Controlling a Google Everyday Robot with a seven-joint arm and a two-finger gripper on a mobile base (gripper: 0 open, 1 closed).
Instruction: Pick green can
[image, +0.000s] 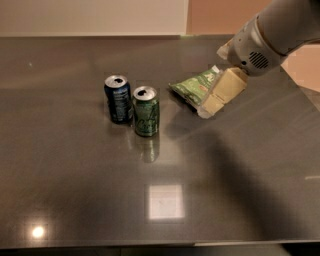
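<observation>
The green can (146, 111) stands upright on the dark table (75, 190), left of centre, with a silver top and pale script lettering. A dark blue can (118, 98) stands just to its left and slightly behind, close beside it. My gripper (216, 97) comes in from the upper right on a white arm. Its cream-coloured fingers hang over the right end of the light-green snack bag, well to the right of the green can. It holds nothing that I can see.
A flat light-green snack bag (194, 86) lies right of the cans, partly covered by the gripper. The table's right edge (300, 95) runs diagonally at the far right. Ceiling light reflections show on the table's near part.
</observation>
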